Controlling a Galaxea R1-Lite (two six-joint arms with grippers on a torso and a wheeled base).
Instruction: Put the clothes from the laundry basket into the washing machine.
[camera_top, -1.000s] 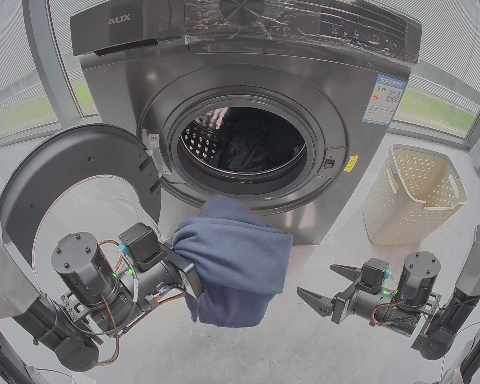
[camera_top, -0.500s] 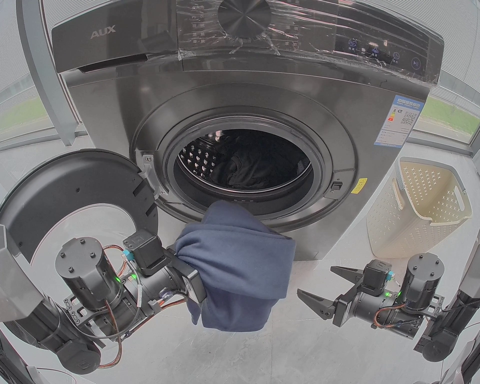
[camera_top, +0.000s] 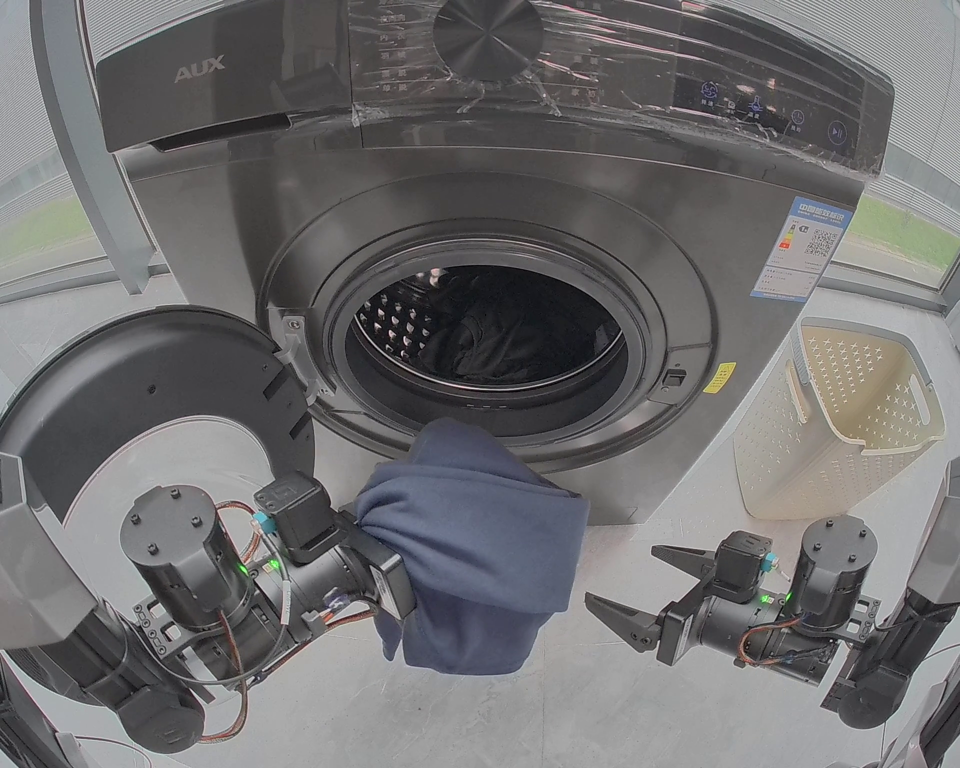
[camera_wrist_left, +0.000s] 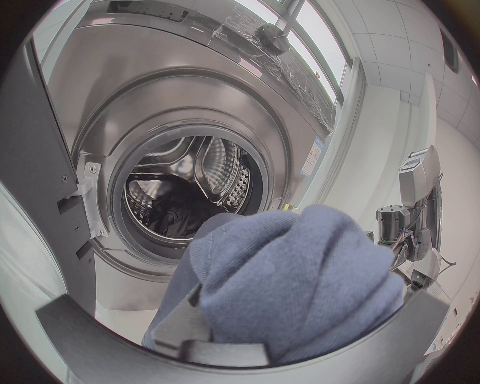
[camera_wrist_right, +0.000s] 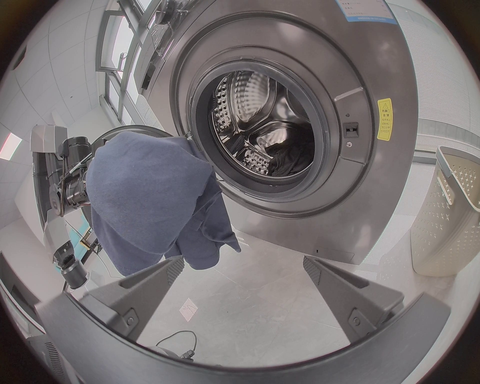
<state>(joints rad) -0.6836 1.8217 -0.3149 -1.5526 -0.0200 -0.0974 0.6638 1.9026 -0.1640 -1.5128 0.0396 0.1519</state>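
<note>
Blue sweater (camera_top: 480, 540) clenched in my left claw (camera_top: 392, 590).
It hangs just before the washing machine (camera_top: 560, 200); ahead of the claw, the drum (camera_top: 400, 312) holds dark clothes (camera_top: 500, 338). My right claw (camera_top: 625, 580) is spread open, with the laundry basket (camera_top: 860, 420) beyond it.

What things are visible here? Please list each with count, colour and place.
washing machine: one, grey, straight ahead
door: one, dark grey, swung open on the robot's left
dark clothes: one heap, black, inside the drum
blue garment: one, blue, hanging below the opening
laundry basket: one, cream, on the floor right of the machine
label: one, blue and white, machine front, upper right
sticker: one, yellow, right of the opening
left gripper: one, black, shut on the blue garment
right gripper: one, black, open, empty, low on the right
</note>
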